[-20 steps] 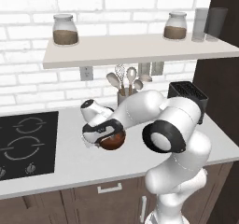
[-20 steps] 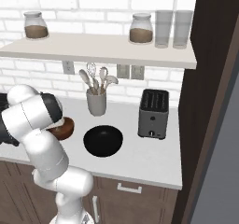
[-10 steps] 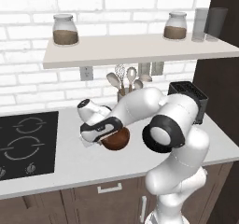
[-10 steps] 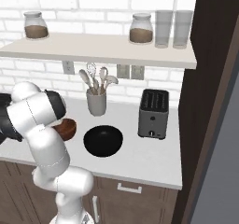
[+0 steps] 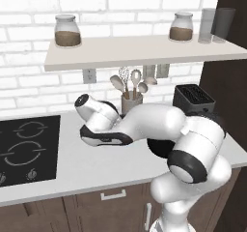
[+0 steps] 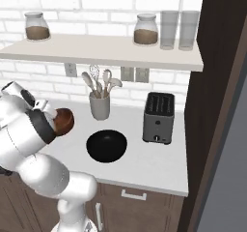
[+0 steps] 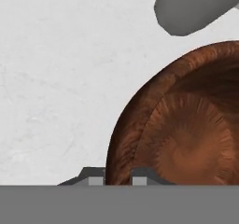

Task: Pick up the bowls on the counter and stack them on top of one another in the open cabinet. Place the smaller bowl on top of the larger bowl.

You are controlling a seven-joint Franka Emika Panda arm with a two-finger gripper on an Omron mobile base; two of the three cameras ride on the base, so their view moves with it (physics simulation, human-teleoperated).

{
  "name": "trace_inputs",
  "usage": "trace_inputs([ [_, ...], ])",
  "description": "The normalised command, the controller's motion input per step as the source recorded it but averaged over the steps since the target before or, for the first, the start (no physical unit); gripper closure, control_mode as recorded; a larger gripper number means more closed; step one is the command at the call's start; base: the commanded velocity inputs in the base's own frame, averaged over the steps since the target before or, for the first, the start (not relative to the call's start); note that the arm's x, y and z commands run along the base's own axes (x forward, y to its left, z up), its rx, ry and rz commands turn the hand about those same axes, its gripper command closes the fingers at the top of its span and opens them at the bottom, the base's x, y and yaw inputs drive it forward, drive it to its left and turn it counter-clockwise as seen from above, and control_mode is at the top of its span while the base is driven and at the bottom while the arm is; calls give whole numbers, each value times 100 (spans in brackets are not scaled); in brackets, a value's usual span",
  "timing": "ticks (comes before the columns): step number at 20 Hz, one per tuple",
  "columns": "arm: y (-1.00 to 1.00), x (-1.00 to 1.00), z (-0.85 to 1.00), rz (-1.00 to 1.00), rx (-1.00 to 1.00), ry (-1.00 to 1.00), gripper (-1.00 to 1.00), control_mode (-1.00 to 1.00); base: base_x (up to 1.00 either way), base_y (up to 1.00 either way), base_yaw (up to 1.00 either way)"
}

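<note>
The small reddish-brown bowl (image 7: pixel 186 125) takes up the lower right of the hand view. Its rim sits between my gripper's (image 7: pixel 117 177) two fingertips, which are shut on it. In the right base view the brown bowl (image 6: pixel 63 120) hangs a little above the counter (image 6: pixel 154 166), beside my forearm. My hand (image 5: pixel 99 124) reaches left over the counter (image 5: pixel 72 166), and the arm hides the brown bowl there. The wide black bowl (image 6: pixel 106 145) rests on the counter and is partly behind my arm (image 5: pixel 161 149). The pale shelf (image 5: pixel 135 52) (image 6: pixel 96 50) runs along the brick wall above.
A grey utensil holder (image 5: pixel 131 100) (image 6: pixel 100 106) and a toaster (image 5: pixel 193 98) (image 6: pixel 157 117) stand at the back of the counter. The black cooktop (image 5: pixel 26 149) lies at left. Two jars (image 5: pixel 67 31) (image 5: pixel 182 27) and glasses (image 5: pixel 217 24) stand on the shelf. A dark tall unit (image 6: pixel 217 81) closes the right side.
The brown bowl has risen a little off the counter with the gripper shut on its rim. My arm now hides it in the left base view. The black bowl has not moved.
</note>
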Motion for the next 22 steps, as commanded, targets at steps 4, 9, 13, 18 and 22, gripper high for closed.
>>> trace_inputs([
  [4, -67, -15, 79, -20, 0, -10, 100, -100, 0, 0, 0],
  [9, -98, -7, 11, -22, 1, 0, 100, -100, 0, 0, 0],
  [13, -100, 0, 1, -14, 2, 0, 100, -100, 0, 0, 0],
  [18, -67, 15, -7, 3, 1, 5, 100, -100, 0, 0, 0],
  [22, -42, 21, -26, 4, 0, 6, 100, -100, 0, 0, 0],
])
